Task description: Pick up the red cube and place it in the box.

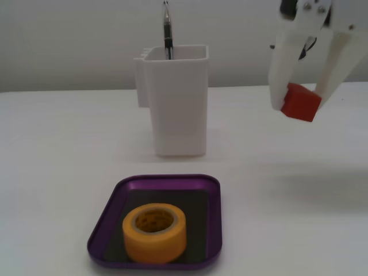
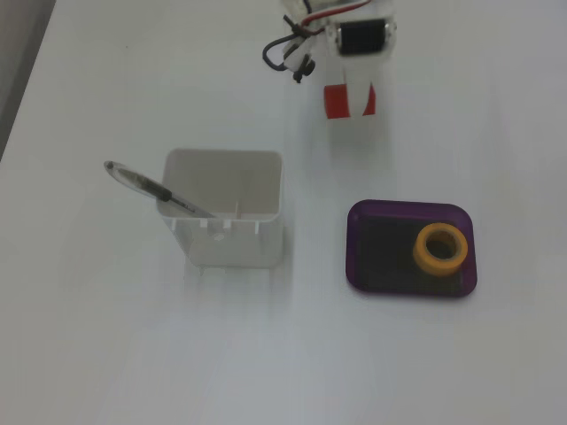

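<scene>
The red cube [image 1: 300,103] hangs in the air at the right of a fixed view, clamped between the white fingers of my gripper [image 1: 299,99], well above the table. In the view from above, the red cube [image 2: 334,100] shows on both sides of a white finger, under my gripper [image 2: 351,99]. The box [image 1: 214,224] is a shallow purple tray at the front of the table, below and left of the cube. In the view from above, the box [image 2: 383,254] lies below and right of the gripper. My gripper is shut on the cube.
A yellow tape roll [image 1: 154,232] stands inside the tray, also seen from above [image 2: 442,249]. A tall white container [image 1: 175,103] with a pen [image 1: 167,30] stands behind the tray, and shows from above [image 2: 224,212] left of it.
</scene>
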Action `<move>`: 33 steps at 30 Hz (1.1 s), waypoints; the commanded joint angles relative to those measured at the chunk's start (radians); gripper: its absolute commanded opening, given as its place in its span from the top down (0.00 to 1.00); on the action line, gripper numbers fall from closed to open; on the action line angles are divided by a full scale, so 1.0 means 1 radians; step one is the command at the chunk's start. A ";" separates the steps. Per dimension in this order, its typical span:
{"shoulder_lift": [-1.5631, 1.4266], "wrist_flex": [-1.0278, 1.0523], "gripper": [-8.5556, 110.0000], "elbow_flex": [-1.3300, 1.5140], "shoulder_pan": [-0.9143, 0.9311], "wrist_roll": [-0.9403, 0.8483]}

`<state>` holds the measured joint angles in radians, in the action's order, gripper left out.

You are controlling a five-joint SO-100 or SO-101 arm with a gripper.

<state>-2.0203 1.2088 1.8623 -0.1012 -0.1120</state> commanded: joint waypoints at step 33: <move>0.436 -0.186 0.93 -0.419 -0.229 0.265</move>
<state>-1.6398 1.0339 1.5631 -0.3359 0.1457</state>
